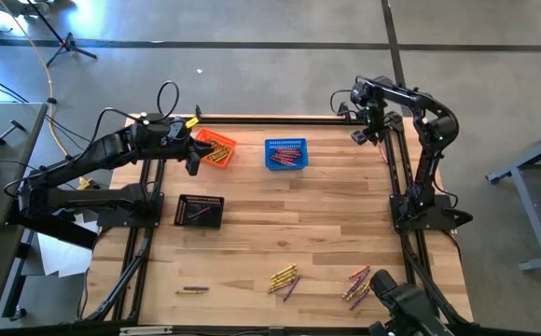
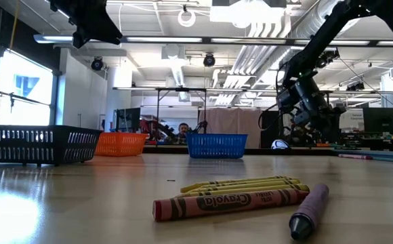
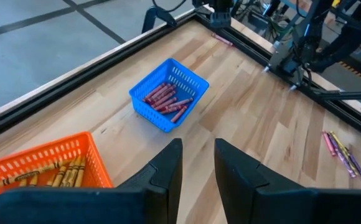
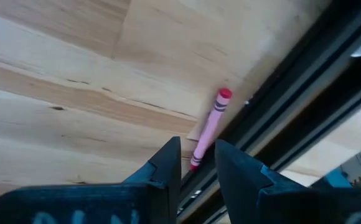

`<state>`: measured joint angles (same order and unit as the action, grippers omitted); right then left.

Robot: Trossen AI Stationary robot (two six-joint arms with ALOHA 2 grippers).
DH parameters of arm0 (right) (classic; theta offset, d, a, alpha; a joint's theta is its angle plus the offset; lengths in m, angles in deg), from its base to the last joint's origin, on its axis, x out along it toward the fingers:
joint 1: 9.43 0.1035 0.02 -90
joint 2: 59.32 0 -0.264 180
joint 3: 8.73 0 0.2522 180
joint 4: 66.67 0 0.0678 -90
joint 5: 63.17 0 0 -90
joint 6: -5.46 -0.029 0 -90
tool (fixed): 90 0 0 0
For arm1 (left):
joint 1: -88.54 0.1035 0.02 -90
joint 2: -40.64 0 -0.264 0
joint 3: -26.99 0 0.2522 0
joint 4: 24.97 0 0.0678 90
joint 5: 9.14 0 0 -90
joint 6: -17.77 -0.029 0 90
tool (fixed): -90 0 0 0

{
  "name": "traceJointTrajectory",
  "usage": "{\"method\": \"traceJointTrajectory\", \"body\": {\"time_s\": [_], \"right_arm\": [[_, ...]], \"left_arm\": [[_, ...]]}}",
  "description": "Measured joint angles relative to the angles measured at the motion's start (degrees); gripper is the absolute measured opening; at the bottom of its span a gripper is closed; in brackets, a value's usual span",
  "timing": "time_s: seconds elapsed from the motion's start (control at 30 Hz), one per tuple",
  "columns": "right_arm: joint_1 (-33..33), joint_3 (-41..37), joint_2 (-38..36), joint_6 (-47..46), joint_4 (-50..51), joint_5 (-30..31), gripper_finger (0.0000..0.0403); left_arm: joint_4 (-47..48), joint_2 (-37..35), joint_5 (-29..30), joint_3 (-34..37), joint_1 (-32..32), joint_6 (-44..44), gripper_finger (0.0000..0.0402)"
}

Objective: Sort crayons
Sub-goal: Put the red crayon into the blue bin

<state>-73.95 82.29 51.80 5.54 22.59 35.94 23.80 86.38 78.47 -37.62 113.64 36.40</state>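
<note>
Flagging risks. Right pincer (image 4: 197, 163) hangs over the far right corner of the tabletop (image 1: 326, 224), fingers set narrow and holding nothing. A pink crayon (image 4: 208, 129) lies just ahead of its tips, parallel to and hard against the black frame rail (image 4: 292, 87).

- The rail leaves little room for the rail-side finger, I'd judge. Descending as aligned, that finger could land on the rail, or on the crayon itself, and pin it instead of straddling it.
- With the gap this narrow, a small lateral offset could roll the crayon tighter against the rail or flick it along the edge. Worth widening first.

Left pincer (image 3: 198, 163) hovers just beside the orange basket (image 1: 214, 147), narrow gap, empty. Yellow crayons (image 3: 56, 174) sit in the basket beside it; ahead of it the blue basket (image 3: 168, 93) holds red crayons (image 3: 168, 99). The black basket (image 1: 200, 211) is behind it, toward the near edge.

- Low swing from there could clip the orange basket's wall and shove it; mesh looks light.

Unsorted stock is well away from both pincers at the near edge: a mixed pile (image 1: 284, 279), a second cluster (image 1: 358, 285), and strays (image 1: 194, 289).

- The piles overlap, so a grab may take two colours at once and missort.
- Pink against purple could be confused when choosing a basket.
</note>
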Motion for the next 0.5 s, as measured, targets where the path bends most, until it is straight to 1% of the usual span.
{"method": "traceJointTrajectory", "body": {"time_s": [0.23,0.5], "right_arm": [[0.01,0.15,2.5,0.89,0.37,-0.06,0.0083],[0.02,7.83,8.35,1.42,4.27,3.31,0.0083]], "left_arm": [[0.34,0.0,0.93,0.0,0.0,-0.41,0.0081],[0.62,0.0,1.28,0.0,0.04,-0.35,0.0081]]}}
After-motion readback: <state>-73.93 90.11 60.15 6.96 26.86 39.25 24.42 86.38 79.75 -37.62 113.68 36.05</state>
